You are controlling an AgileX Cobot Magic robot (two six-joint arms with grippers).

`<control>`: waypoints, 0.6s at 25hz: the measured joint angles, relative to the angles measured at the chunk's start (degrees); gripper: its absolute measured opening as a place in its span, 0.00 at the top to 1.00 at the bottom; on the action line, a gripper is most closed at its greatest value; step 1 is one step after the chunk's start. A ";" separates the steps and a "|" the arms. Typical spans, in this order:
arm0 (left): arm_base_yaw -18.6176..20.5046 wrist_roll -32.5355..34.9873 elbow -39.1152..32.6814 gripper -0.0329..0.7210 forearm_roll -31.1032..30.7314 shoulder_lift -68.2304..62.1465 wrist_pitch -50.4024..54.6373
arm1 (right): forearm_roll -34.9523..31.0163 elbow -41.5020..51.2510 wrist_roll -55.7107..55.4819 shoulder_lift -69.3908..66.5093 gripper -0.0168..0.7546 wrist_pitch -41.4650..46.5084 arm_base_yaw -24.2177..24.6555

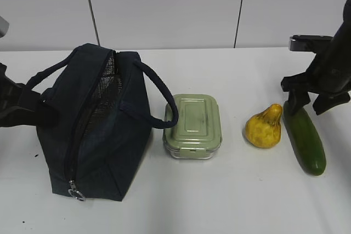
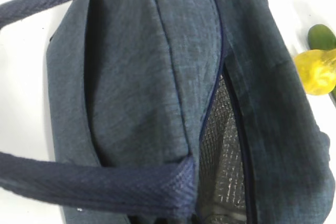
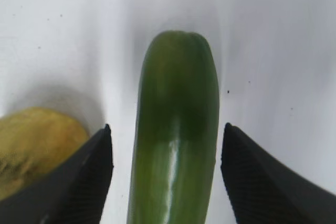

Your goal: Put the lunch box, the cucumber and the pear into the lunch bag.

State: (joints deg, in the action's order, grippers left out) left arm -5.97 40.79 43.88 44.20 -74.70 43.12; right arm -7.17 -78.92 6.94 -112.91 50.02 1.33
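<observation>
Cucumber: long, smooth, dark green with rounded ends; laid flat on the white table, its far end set between the fingers of the right pincer, a gap seen on either side in the right wrist view
Right pincer: spread apart, straddling the cucumber's far end, nothing clamped
Pear: bumpy, yellow-orange, narrow neck tilted toward the right pincer; placed just beside the pincer's left finger and just left of the cucumber
Lunch box: pale green clip-on lid over a clear base; set well to the left of the right pincer, beyond the pear
Lunch bag: dark navy fabric, two padded loop handles, zipper parted so the silvery lining is shown; stood at the far left
Left pincer: its fingers seen against the bag in the exterior high view; only bag fabric and a handle are shown close up in the left wrist view
</observation>
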 joint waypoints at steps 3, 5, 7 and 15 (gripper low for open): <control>0.00 0.00 0.00 0.98 0.00 0.00 -0.02 | 0.33 -3.72 0.00 -3.63 0.32 1.53 0.00; 0.00 0.02 0.00 0.98 0.00 0.00 -0.02 | 1.07 -5.92 0.00 -6.28 0.32 2.89 0.00; 0.00 0.02 0.00 0.98 0.00 0.00 -0.02 | 2.10 -7.59 0.00 -8.20 0.33 4.32 0.00; 0.00 0.02 0.00 0.98 0.00 0.00 -0.12 | 5.57 -8.39 -1.35 -8.15 0.49 4.99 0.00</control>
State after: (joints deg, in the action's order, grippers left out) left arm -5.97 40.81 43.88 44.20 -74.70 43.00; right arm -1.60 -87.31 5.59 -121.06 55.01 1.33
